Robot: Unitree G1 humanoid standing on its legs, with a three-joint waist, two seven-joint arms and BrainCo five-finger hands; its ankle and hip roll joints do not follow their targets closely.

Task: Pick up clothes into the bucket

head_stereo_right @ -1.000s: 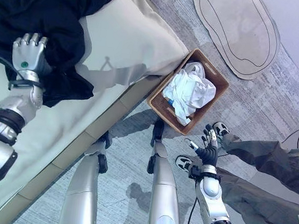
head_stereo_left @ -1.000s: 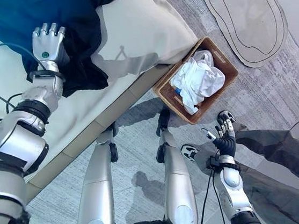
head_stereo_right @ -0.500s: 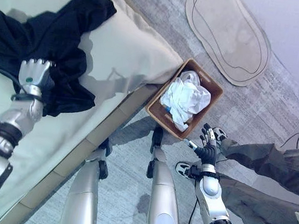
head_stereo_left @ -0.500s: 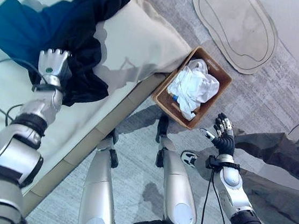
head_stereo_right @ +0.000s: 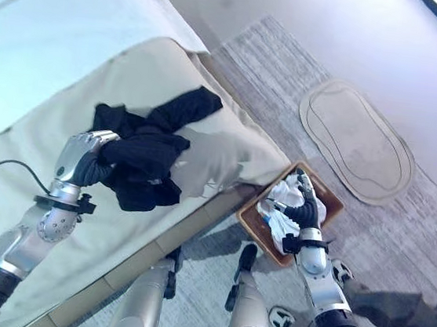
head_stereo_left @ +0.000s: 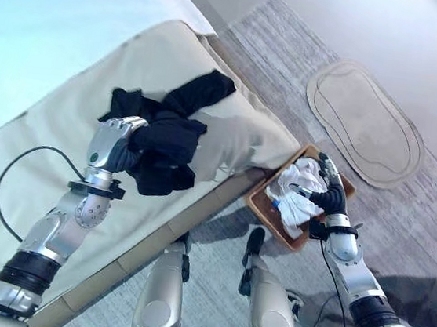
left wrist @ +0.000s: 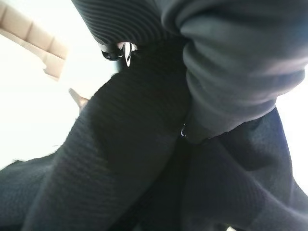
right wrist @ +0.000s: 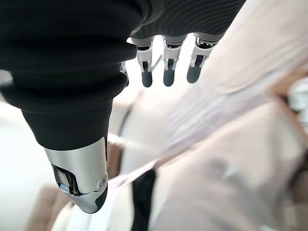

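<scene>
Two garments are in play here: a dark garment (head_stereo_left: 161, 145) bunched on the bed (head_stereo_left: 70, 76), and white clothes (head_stereo_left: 298, 196) already lying in the brown woven basket (head_stereo_left: 264, 210) on the floor at the bed's corner. The left robot hand (head_stereo_left: 112, 143) is on the dark garment, its fingers curled into the fabric, and in its wrist view dark cloth presses right up against the hand, so it looks like a firm hold. Part of the garment trails away across the pale bed cover. The right robot hand (head_stereo_right: 303, 207) hovers just over the basket, fingers straight and relaxed, holding nothing. An oval mat (head_stereo_left: 365, 125) lies on the carpet, well apart from the work.

By the look of it, the step in hand is the pick-up of the dark garment. The next move calls for lifting it clear of the bed, trailing part included, then carrying it across to the basket and letting go above the white clothes.
</scene>
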